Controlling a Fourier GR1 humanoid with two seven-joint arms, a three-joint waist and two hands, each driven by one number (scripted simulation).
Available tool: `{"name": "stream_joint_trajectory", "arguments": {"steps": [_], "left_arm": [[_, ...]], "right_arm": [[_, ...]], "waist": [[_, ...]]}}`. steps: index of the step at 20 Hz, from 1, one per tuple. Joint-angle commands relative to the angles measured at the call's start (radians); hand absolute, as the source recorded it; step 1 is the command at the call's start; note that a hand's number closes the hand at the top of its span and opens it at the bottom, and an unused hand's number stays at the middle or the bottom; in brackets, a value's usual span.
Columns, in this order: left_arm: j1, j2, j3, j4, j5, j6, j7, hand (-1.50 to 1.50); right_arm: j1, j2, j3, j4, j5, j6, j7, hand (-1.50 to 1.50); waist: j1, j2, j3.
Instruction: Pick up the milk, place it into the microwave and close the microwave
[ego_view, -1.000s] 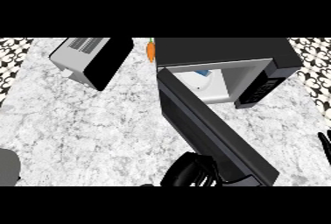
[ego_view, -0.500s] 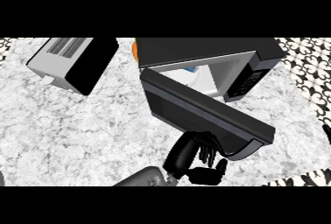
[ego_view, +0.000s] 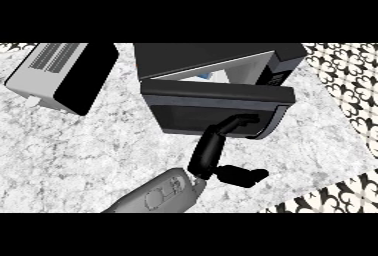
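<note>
- You have the microwave (ego_view: 221, 57) at the top centre of the marbled surface (ego_view: 81, 150); take it as your landmark.
- Its door (ego_view: 214, 112) is nearly closed: the long axis runs left to right across the microwave's front, with only a narrow wedge of lit interior showing behind its upper edge.
- The milk (ego_view: 207, 76) sits inside the microwave, visible as a small white and blue patch in that wedge, just behind the door's top edge; too little shows for you to tell which way the carton points.
- One hand (ego_view: 214, 150) is in view, on a grey forearm (ego_view: 159, 192) rising from the lower edge in front of the microwave; the pictures do not settle which hand it is.
- Its fingers (ego_view: 235, 122) are extended straight, tips touching the door's outer face near its lower right; the thumb (ego_view: 244, 176) sticks out to the right, away from the door. Nothing is gripped.
- A toaster (ego_view: 63, 75) lies left of the microwave, well apart from the hand.
- A patterned black-and-white floor (ego_view: 339, 75) lies right of the microwave.
</note>
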Motion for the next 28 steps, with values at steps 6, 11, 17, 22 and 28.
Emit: {"name": "stream_joint_trajectory", "arguments": {"steps": [6,11,17,22,28], "left_arm": [[-0.121,-0.003,0.049,0.080,0.092,0.052,-0.064,-1.50],[-0.179,-0.003,0.069,0.115,0.146,0.065,-0.080,-1.50],[-0.236,-0.003,0.082,0.170,0.189,0.072,-0.104,-1.50],[-0.252,-0.003,0.084,0.189,0.230,0.072,-0.134,-1.50],[-0.263,-0.003,0.077,0.214,0.267,0.082,-0.165,-1.50]], "right_arm": [[-0.062,-0.047,0.001,-0.033,-0.086,0.044,0.037,-1.50],[-0.084,-0.069,0.011,-0.038,-0.128,0.067,0.063,-1.50],[-0.119,-0.098,0.007,-0.033,-0.173,0.082,0.087,-1.50],[-0.130,-0.103,0.004,-0.027,-0.212,0.080,0.104,-1.50],[-0.152,-0.145,-0.013,-0.017,-0.235,0.090,0.125,-1.50]], "waist": [[-0.053,0.022,0.001],[-0.079,0.031,0.003],[-0.100,0.044,0.006],[-0.116,0.047,0.006],[-0.132,0.051,0.006]]}}
